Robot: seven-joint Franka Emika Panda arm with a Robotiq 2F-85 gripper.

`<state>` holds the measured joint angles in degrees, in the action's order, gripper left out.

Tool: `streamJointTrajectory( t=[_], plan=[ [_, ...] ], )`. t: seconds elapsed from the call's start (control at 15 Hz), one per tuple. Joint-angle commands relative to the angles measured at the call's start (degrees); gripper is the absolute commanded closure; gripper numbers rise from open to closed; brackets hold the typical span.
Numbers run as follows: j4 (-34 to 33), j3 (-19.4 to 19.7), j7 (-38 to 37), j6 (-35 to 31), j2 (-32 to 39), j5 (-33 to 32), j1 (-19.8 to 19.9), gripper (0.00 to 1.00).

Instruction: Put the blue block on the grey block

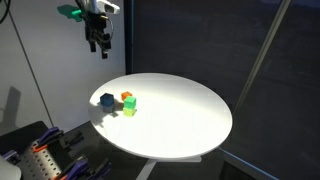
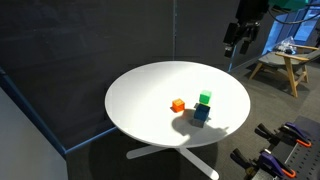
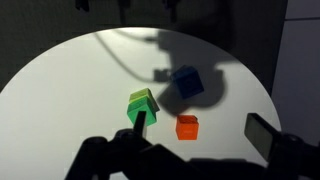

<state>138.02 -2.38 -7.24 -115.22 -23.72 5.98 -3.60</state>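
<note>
Gripper (image 1: 99, 47): you have it high, clear of the table (image 1: 190, 120), jaws apart, empty.
Blue block (image 3: 187, 83): near the table's edge, beside green cube (image 3: 142, 103) and orange cube (image 3: 187, 127).

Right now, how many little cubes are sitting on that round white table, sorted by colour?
Blue cube: 1
Green cube: 1
Orange cube: 1
Yellow-green cube: 1
Total: at least 4 cubes on the white table. No grey one shows in any view.
</note>
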Motion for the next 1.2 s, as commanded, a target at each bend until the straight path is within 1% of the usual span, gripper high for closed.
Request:
streamJointTrajectory(
  t=[0.0,0.47,0.53,1.13],
  plan=[
    [0.3,-1.18,-0.51,2.16,-3.03,-1.96,0.78,0.0],
    [0.87,-1.72,-0.29,2.24,-5.1,-3.49,0.67,0.0],
    [0.02,-1.47,0.04,1.57,-3.3,-2.48,0.38,0.0],
    [0.21,-1.51,0.04,1.57,-3.71,-2.49,0.37,0.0]
  ],
)
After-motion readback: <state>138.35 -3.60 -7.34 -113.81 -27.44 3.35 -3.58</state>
